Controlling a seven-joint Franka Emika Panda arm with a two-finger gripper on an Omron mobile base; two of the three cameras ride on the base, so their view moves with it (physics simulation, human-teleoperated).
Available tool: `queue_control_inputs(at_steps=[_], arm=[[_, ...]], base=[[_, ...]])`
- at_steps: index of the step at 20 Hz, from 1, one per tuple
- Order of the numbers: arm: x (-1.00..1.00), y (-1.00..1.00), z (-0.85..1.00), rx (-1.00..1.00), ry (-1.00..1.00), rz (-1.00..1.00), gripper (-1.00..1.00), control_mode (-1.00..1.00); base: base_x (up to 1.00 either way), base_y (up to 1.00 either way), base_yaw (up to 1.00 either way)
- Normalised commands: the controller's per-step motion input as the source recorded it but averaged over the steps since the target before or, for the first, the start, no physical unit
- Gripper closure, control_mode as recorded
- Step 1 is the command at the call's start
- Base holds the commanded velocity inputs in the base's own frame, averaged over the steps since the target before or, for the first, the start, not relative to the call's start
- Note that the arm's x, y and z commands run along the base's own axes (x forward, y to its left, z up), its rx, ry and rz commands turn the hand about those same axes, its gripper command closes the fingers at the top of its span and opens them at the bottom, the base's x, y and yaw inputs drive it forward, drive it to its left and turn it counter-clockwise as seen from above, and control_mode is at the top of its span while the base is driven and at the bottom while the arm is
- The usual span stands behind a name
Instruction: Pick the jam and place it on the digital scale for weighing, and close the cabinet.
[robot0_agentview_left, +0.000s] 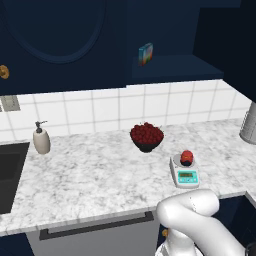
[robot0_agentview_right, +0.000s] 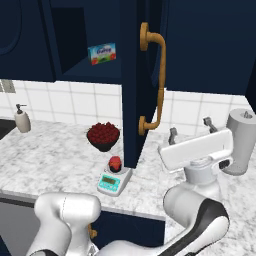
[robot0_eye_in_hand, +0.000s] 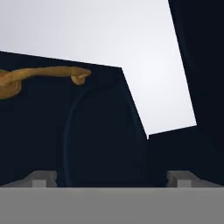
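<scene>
Tiny red jam jar (robot0_agentview_left: 186, 157) sat on the white digital scale (robot0_agentview_left: 184, 173); end effector (robot0_agentview_right: 190, 129), spread and empty, faced the navy cabinet door (robot0_agentview_right: 132, 85) to shut it.

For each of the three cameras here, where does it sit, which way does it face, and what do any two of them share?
Left base view: behind the arm's left, looking down over the counter at the jam on the digital scale; a white arm link at lower right.
Right base view: behind the right, facing the open cabinet door; arm and gripper in front.
Hand view: on the hand, facing the door panel and gold handle; fingertips at the bottom.
Shared: both base views show jam, scale, berry bowl.
</scene>
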Motion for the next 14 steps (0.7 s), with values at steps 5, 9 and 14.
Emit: queue_control_inputs(at_steps=[5,9,14], arm=[[-0.02,1.00,0.63,-0.18,-0.27,0.19,-1.00,-1.00],[-0.14,1.00,0.64,-0.38,-0.05,0.01,-1.00,-1.00],[0.14,1.00,0.18,-0.47,0.00,-0.14,-1.00,-1.00]], base=[[0.00,0.00,0.00],[0.00,0.00,0.00],[0.00,0.00,0.00]])
